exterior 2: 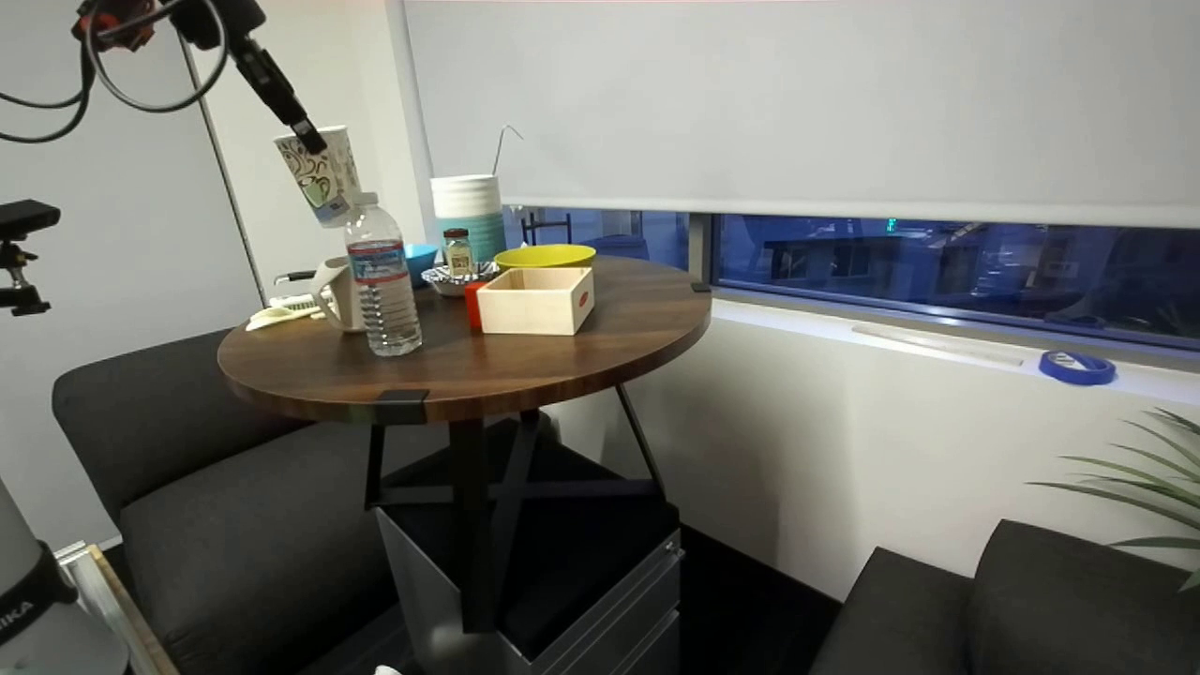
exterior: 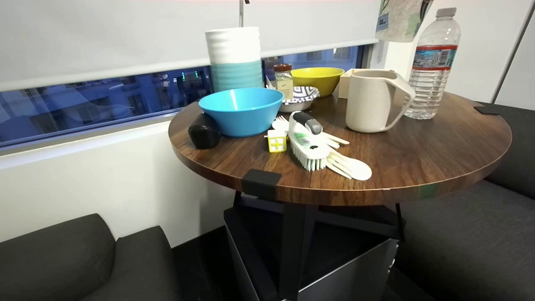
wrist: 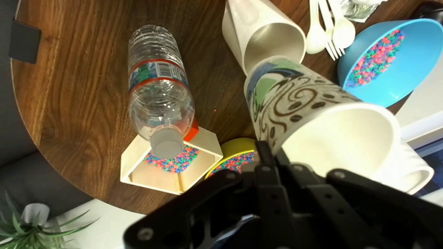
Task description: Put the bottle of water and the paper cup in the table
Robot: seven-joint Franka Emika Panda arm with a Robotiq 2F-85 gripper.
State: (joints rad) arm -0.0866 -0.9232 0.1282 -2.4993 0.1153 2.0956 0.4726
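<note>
The paper cup hangs in the air above the table, tilted, with its dark swirl pattern showing in the wrist view (wrist: 294, 97) and in one exterior view (exterior: 399, 21) (exterior 2: 319, 178). My gripper (wrist: 271, 152) is shut on the cup's wall at the rim; it also shows in an exterior view (exterior 2: 307, 136). The bottle of water (wrist: 159, 76) stands upright on the round brown table (wrist: 86, 103), apart from the gripper. Both show in both exterior views, the bottle (exterior: 434, 58) (exterior 2: 380, 262) and the table (exterior: 439, 154) (exterior 2: 628, 309). The gripper is out of view in an exterior view.
The cream jug (exterior: 368, 102) stands beside the bottle, below the cup. A wooden box (exterior 2: 530, 314), a yellow bowl (exterior: 319, 79), a blue bowl (exterior: 242, 110) and a tall white-and-teal canister (exterior: 234, 58) stand on the table. A brush (exterior: 305, 142) lies by plastic cutlery (exterior: 355, 167).
</note>
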